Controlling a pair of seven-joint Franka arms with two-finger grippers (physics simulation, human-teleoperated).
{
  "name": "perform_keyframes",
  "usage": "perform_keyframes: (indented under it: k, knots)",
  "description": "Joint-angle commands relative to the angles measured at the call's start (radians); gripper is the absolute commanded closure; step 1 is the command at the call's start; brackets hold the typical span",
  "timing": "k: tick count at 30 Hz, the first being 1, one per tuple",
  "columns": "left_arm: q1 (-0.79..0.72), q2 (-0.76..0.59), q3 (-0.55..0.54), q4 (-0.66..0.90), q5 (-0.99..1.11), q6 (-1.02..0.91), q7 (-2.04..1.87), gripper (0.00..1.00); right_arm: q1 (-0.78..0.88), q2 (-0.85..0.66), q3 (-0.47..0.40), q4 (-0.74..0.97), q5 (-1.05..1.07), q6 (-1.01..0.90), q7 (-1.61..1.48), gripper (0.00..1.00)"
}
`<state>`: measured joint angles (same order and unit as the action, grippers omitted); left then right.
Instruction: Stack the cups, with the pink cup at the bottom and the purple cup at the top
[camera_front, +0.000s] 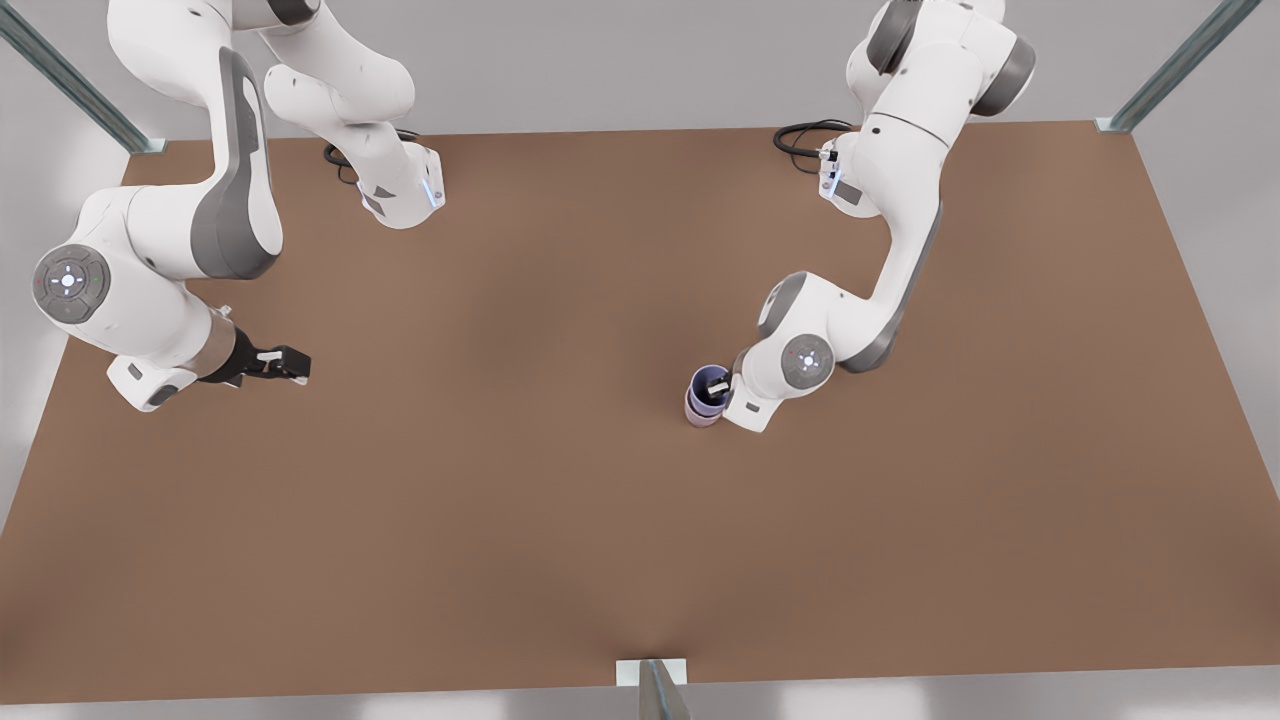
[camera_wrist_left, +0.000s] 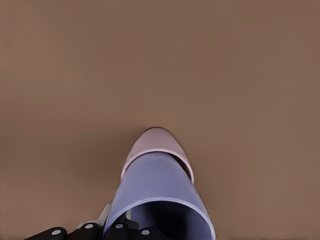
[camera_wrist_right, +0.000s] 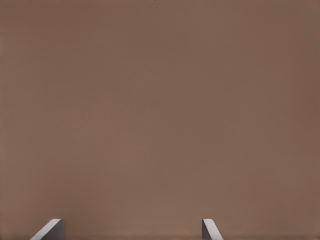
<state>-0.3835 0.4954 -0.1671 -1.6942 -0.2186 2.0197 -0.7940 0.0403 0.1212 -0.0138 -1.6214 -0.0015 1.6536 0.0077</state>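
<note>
Right of desk centre, the left claw pinches the purple cup by its rim, nested in the pink cup; both look light, stiff, slick-walled; the right claw waits apart, far left.

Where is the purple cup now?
In the front view the purple cup sits right of the table's centre, nested in the pink cup, with the left gripper at its rim.
</note>
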Motion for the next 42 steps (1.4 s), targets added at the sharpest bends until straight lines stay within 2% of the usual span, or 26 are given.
perform_keyframes:
  k: [1, 4, 10, 13, 15, 17, 29, 42]
  knots:
    - [0.000, 0.002, -0.003, 0.001, -0.065, 0.002, 0.002, 0.79, 0.000, 0.000, 0.000, 0.000, 0.000, 0.000, 0.000, 0.00]
    - [0.000, 0.002, -0.006, -0.001, -0.065, 0.002, 0.002, 0.78, 0.000, 0.000, 0.000, 0.000, 0.000, 0.000, 0.000, 0.00]
    - [0.000, 0.003, -0.006, -0.001, -0.065, 0.004, 0.002, 0.68, 0.001, 0.003, 0.000, 0.003, 0.000, 0.005, 0.000, 0.00]
    - [0.000, 0.008, -0.005, 0.001, -0.065, 0.004, 0.002, 0.58, 0.004, 0.009, 0.002, 0.014, 0.000, 0.006, 0.002, 0.00]
    - [0.000, 0.008, -0.005, 0.001, -0.065, 0.007, 0.002, 0.39, 0.003, 0.011, 0.002, 0.015, 0.000, 0.005, 0.002, 0.00]
    - [0.000, 0.008, -0.006, 0.001, -0.065, 0.010, 0.002, 0.34, 0.003, 0.014, 0.002, 0.026, 0.008, 0.005, 0.002, 0.00]
    - [0.002, 0.008, -0.006, 0.001, -0.065, 0.010, 0.001, 0.33, -0.023, 0.078, 0.008, 0.054, 0.045, 0.018, -0.055, 0.00]
    - [0.002, 0.006, -0.006, 0.001, -0.065, 0.008, -0.001, 0.32, -0.025, 0.083, 0.008, 0.058, 0.041, -0.002, -0.064, 0.00]
